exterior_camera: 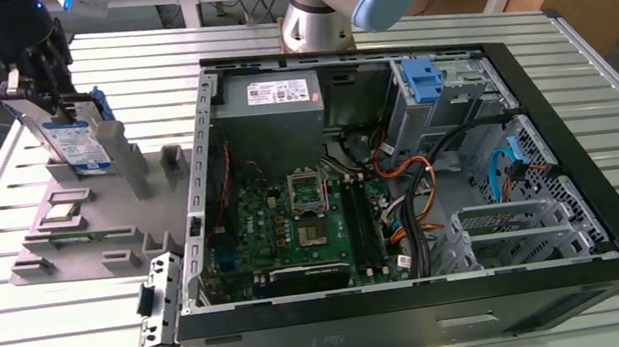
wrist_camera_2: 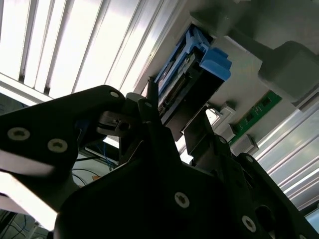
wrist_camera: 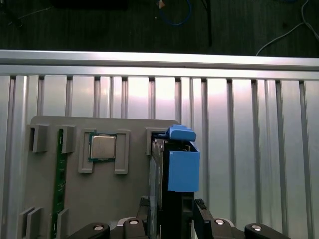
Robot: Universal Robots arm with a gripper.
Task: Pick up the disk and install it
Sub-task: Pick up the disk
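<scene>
Disk (exterior_camera: 78, 144) stood on edge in the grey holder (exterior_camera: 65, 251), gripper (exterior_camera: 52, 101) set over it
The disk is found directly beneath the gripper, its long axis upright and in line with it, its blue-bracketed edge turned toward the open computer case (exterior_camera: 591, 222); whether the gripper is clamped on it cannot be told
</scene>
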